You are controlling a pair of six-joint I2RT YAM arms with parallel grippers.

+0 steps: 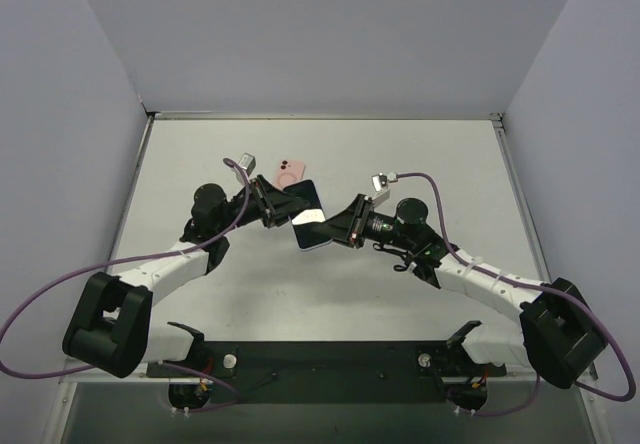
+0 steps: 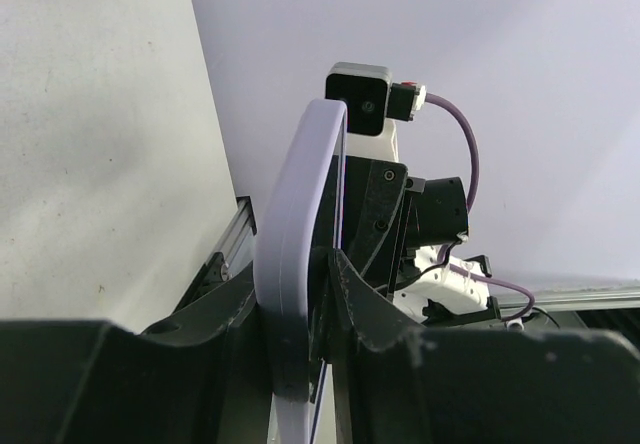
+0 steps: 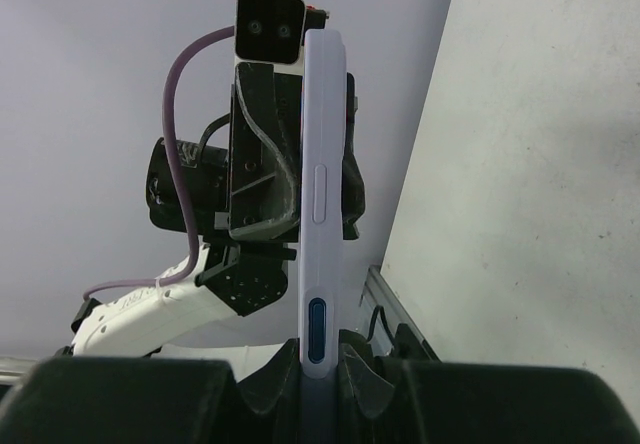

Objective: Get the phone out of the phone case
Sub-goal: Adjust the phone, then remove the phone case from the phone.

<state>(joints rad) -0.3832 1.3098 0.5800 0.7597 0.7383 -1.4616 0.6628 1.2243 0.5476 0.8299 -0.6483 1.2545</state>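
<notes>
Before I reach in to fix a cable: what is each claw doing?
Left claw: closed on the cased phone.
Right claw: closed on the same cased phone.

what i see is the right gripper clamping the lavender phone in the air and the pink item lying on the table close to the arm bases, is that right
Not quite. The right gripper does clamp the lavender phone in the air, but the pink item lies on the table beyond the phone, toward the far side, not the near one. The top external view shows it.
</notes>
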